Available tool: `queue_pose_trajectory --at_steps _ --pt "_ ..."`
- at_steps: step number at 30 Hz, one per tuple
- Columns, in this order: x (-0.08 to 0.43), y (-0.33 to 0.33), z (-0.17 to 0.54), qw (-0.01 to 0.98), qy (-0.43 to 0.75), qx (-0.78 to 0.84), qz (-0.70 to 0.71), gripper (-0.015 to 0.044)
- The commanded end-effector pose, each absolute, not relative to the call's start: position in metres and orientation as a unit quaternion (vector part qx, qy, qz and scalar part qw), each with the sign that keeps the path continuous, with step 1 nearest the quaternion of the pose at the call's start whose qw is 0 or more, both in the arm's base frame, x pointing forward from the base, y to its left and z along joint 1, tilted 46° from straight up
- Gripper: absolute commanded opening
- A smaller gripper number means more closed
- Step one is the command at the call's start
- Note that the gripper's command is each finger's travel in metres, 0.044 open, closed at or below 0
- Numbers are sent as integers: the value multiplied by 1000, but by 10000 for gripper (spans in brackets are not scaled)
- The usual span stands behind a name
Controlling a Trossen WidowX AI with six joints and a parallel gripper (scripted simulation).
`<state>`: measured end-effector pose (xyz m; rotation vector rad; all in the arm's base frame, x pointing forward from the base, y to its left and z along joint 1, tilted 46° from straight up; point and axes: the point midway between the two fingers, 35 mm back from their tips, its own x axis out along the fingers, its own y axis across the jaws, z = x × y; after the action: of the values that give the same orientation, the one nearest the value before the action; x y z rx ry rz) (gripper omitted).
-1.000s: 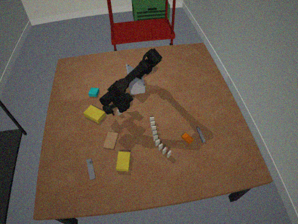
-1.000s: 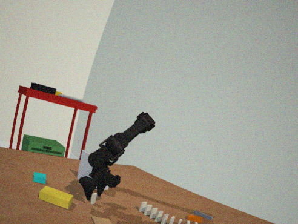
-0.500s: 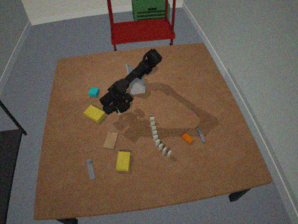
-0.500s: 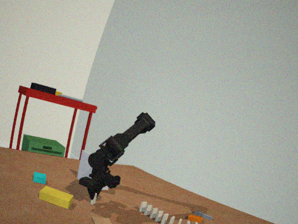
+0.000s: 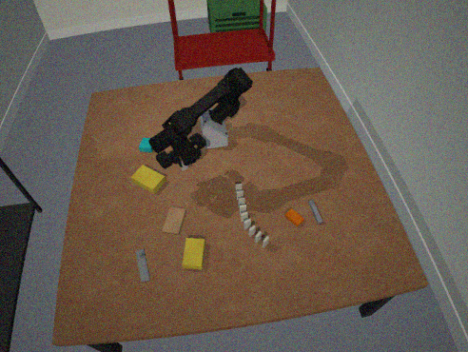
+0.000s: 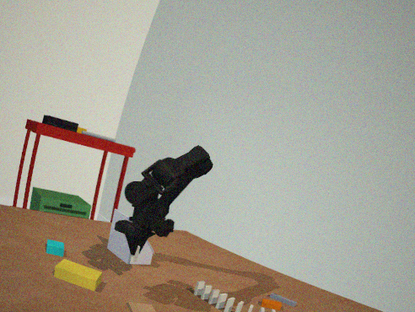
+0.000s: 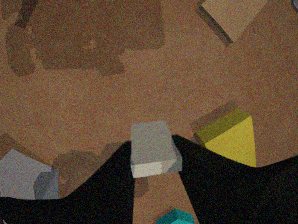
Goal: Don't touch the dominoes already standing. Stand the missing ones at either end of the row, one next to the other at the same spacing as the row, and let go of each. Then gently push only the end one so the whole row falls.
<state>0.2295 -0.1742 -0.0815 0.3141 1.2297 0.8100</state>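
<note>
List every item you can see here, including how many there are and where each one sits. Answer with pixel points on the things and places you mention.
Standing dominoes (image 5: pixel 243 208) (image 6: pixel 222 299): nine, white, in a curved row on the table
Held domino (image 7: pixel 152 142) (image 6: pixel 136 255): one, pale, between the tool's fingers
Yellow blocks (image 5: pixel 193 253) (image 7: pixel 235 142): two, yellow, on the table
Tan block (image 5: pixel 174 220) (image 7: pixel 235 15): one, tan, between the yellow blocks
Cyan block (image 5: pixel 145 145) (image 6: pixel 55 248) (image 7: pixel 176 217): one, cyan, near one yellow block
Orange block (image 5: pixel 294 217) (image 6: pixel 272 304): one, orange, beside a grey bar
Grey bars (image 5: pixel 143 265): two, grey, either side of the row
Table (image 5: pixel 119 309) (image 6: pixel 25 236): one, brown
Rack (image 5: pixel 224 49) (image 6: pixel 80 137): one, red, behind the table
Green box (image 5: pixel 233 11) (image 6: pixel 61 204): one, green, low on the rack
Arm (image 5: pixel 204 102) (image 6: pixel 181 169): one, black
Tool (image 5: pixel 185 166) (image 6: pixel 136 253) (image 7: pixel 152 144): one, black, at the arm's end
</note>
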Motion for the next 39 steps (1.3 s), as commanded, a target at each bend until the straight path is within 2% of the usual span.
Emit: queue_pose_trajectory --at_steps 1,8,13,22,32,39 --pt "216 -210 -38 730 559 140 368 107" --pt "224 -206 -29 728 565 151 358 107" --pt "271 -160 29 708 602 230 288 107" --pt "303 -86 98 669 631 327 217 107" --pt "303 -84 98 668 632 329 216 107" --pt "312 -63 74 669 632 327 214 107"
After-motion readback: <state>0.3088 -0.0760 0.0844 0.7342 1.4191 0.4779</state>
